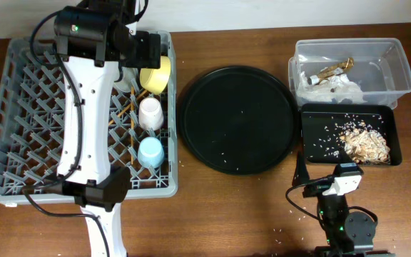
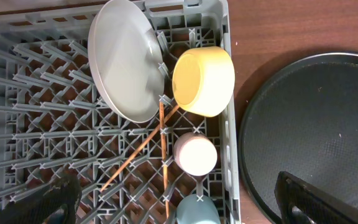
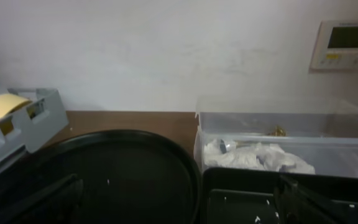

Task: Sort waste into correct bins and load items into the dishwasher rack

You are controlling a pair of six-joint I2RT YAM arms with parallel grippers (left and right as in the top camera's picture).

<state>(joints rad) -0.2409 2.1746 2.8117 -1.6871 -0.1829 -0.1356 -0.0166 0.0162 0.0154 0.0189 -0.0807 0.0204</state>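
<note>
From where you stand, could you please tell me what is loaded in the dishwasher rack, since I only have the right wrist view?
Observer: The plate leans on edge among the pegs of the rack, right beside the yellow bowl.
Operator: Thank you. Are the cups in as well?
Observer: Yes, the pink cup and the blue cup sit in line with the bowl, along the rack edge nearest the round black tray.
Operator: And where are the food scraps?
Observer: The food scraps are heaped in the shallow black tray, with crumbs spread beside them.
</note>
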